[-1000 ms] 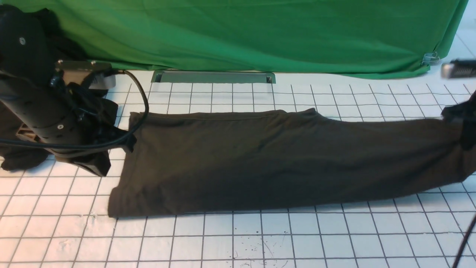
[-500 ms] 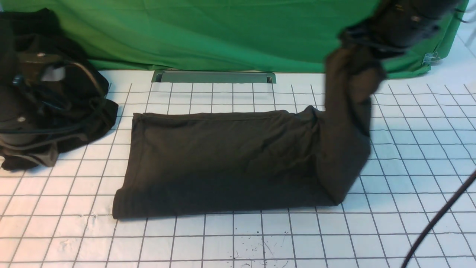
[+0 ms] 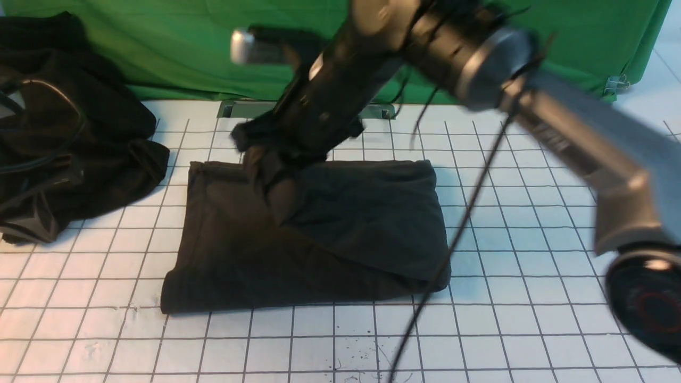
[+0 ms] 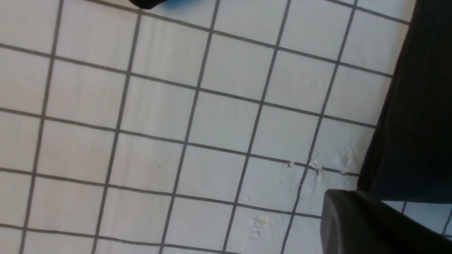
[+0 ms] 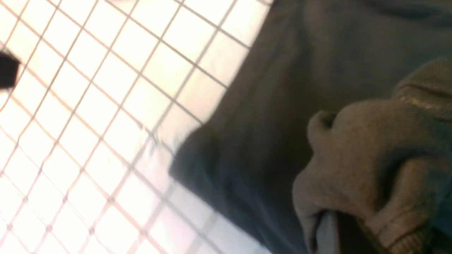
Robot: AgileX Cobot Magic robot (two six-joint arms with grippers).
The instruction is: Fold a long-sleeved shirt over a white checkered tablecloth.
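Front view: your long-sleeved shirt lies folded on the white checkered tablecloth, about midway between its left and right edges. Bare squares run all along the near edge and out to the right edge. Your right gripper is over the shirt's far left corner, pinching a bunch of it. Your left gripper, pressed together, is at the left edge by a black garment. A green cloth hangs along the far edge

Left wrist view: mostly bare squares, with the shirt's edge beside them

Right wrist view: bunched shirt cloth up close, with bare tablecloth beside it
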